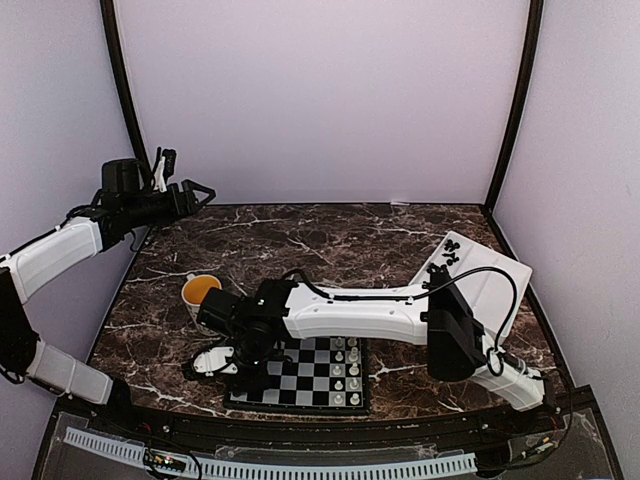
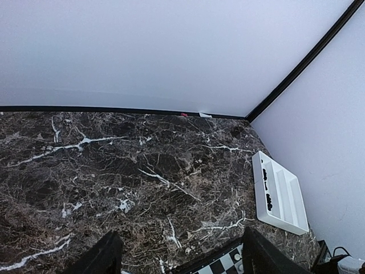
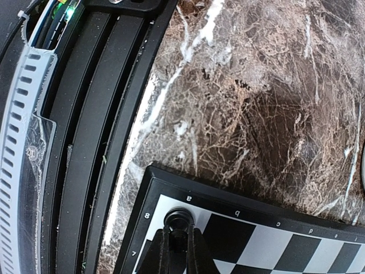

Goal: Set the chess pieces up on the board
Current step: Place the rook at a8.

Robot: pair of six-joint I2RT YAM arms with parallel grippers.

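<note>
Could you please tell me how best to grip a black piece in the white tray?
Come down from above and pinch across its body: the black pieces lie in a narrow walled compartment of the tray, so side approaches look blocked.

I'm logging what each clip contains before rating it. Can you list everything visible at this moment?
table: one, dark brown marble, under everything
board: one, black frame, grey-and-black checks, near edge of the table
tray: one, white, right side of the table
mug: one, white with orange inside, left of the board
white chess pieces: several, too small to count, along the board's right side
black chess pieces: several, too small to count, in the tray
black chess piece: one, at the board's a8 corner
left gripper: open, empty, raised at the far left
right gripper: shut on the black chess piece
</note>
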